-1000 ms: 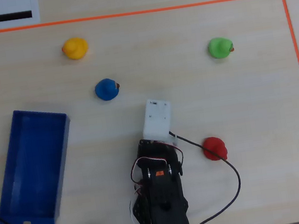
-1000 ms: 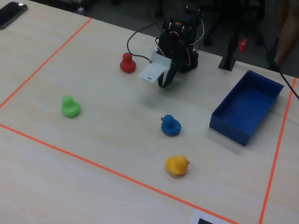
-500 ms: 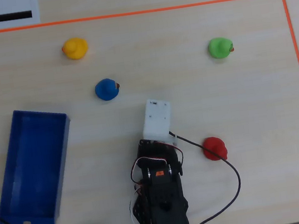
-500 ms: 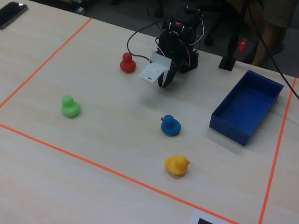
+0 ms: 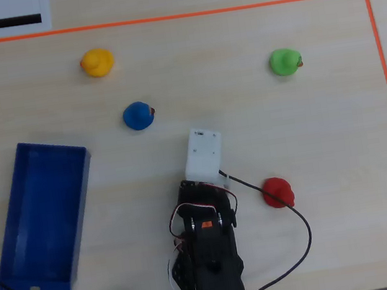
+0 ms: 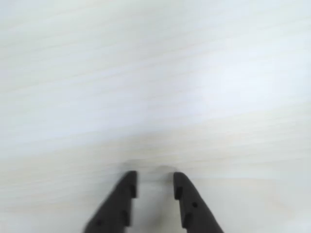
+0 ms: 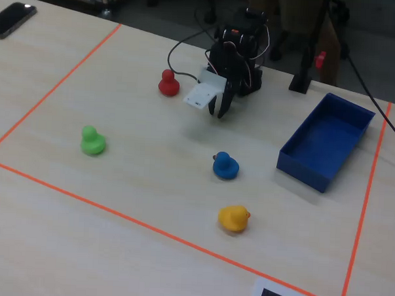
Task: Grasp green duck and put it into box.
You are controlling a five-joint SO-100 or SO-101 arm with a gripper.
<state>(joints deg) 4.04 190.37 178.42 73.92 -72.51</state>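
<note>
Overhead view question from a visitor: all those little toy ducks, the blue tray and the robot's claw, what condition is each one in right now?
Small bright-green toy duck: upright on the table, untouched.
Small blue toy duck: upright, free, near the arm.
Small yellow toy duck: upright, free.
Small red toy duck: upright, beside the arm's cable.
Long dark-blue low-walled box: open-topped, empty.
Black two-finger gripper: open, holding nothing, above bare table.

The arm [image 5: 210, 259] was seen folded up close to its base, with the gripper [image 6: 154, 187] pointed down at the table. The two black fingers [image 6: 121, 204] were held slightly apart, nothing caught between them. A white wrist camera block [image 7: 202, 94] was mounted just above.
</note>
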